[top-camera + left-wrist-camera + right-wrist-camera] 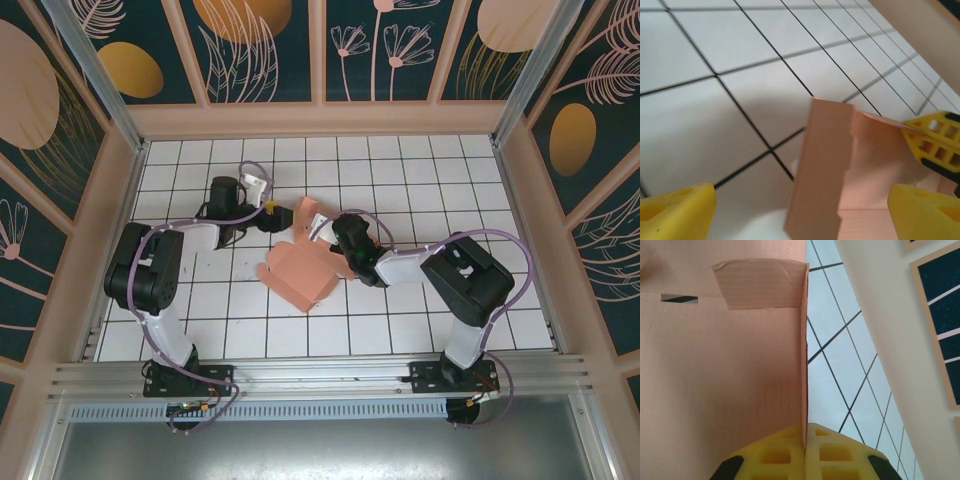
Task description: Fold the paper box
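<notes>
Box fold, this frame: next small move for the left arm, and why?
Probably close the left gripper on the upright flap of the paper box. Its jaws stand open with that flap between them, while the right gripper is shut on a panel edge beside it. A grip there would likely let the flap be folded.

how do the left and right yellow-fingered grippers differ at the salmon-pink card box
The left gripper is open, its fingers spread wide either side of a raised flap; the right gripper is shut, pinching a panel edge of the salmon-pink paper box. The left grips nothing, the right holds card. Both have yellow fingers.
</notes>
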